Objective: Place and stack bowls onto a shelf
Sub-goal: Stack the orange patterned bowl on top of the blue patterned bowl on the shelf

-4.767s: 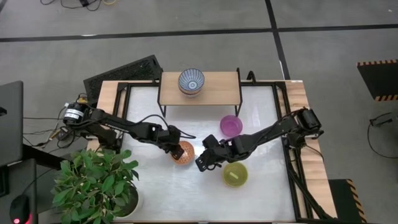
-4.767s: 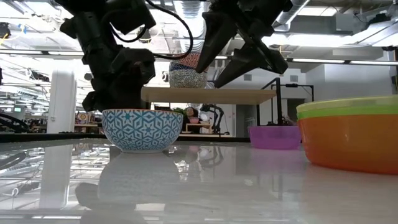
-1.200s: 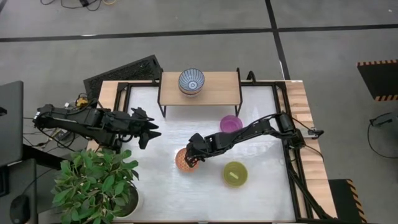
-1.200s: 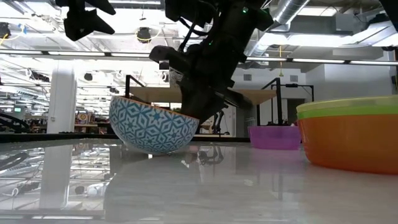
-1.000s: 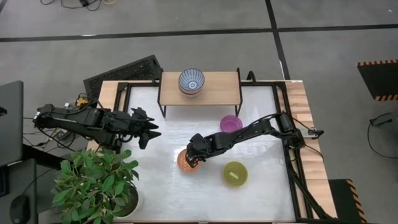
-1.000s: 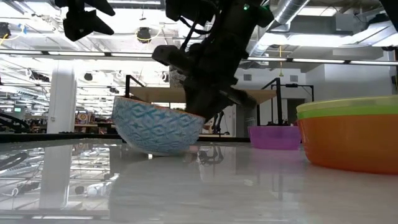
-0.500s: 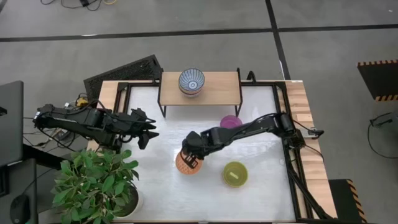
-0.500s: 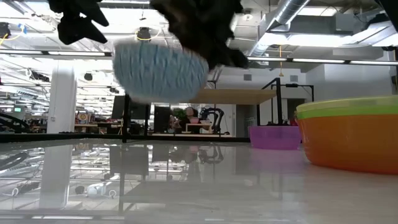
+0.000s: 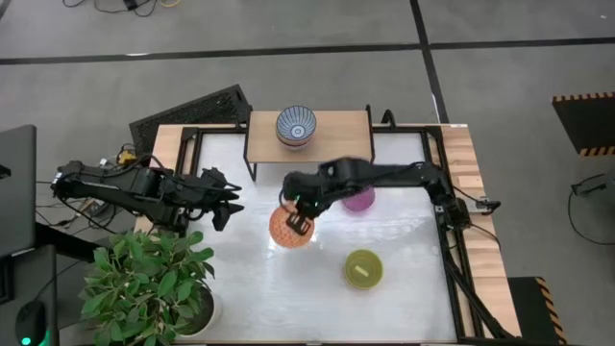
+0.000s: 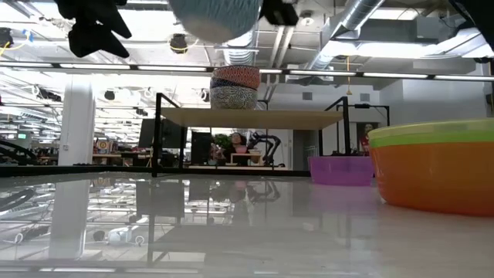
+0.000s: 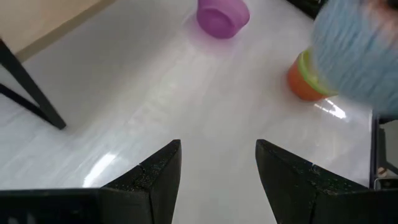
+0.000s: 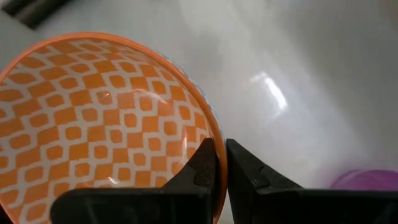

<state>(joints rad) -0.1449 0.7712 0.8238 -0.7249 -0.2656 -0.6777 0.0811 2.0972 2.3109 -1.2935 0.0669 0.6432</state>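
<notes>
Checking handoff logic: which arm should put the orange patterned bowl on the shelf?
Right. The right gripper already pinches the orange patterned bowl by its rim, lifted, near the shelf. The left gripper is open, empty, farther off.

Orange-checked bowl (image 12: 106, 118), purple bowl (image 11: 222, 17), olive-yellow bowl (image 9: 363, 268), blue-patterned bowl (image 9: 296, 126).

I count one orange patterned bowl (image 9: 288, 227) in my right pincer (image 9: 301, 220), one purple bowl (image 9: 360, 199), one olive-yellow bowl (image 9: 363, 268), one shelf (image 9: 336, 139).

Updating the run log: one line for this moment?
right tool: shut on orange patterned bowl, lifted | left tool: open, empty, waiting left | shelf: bowl stack
</notes>
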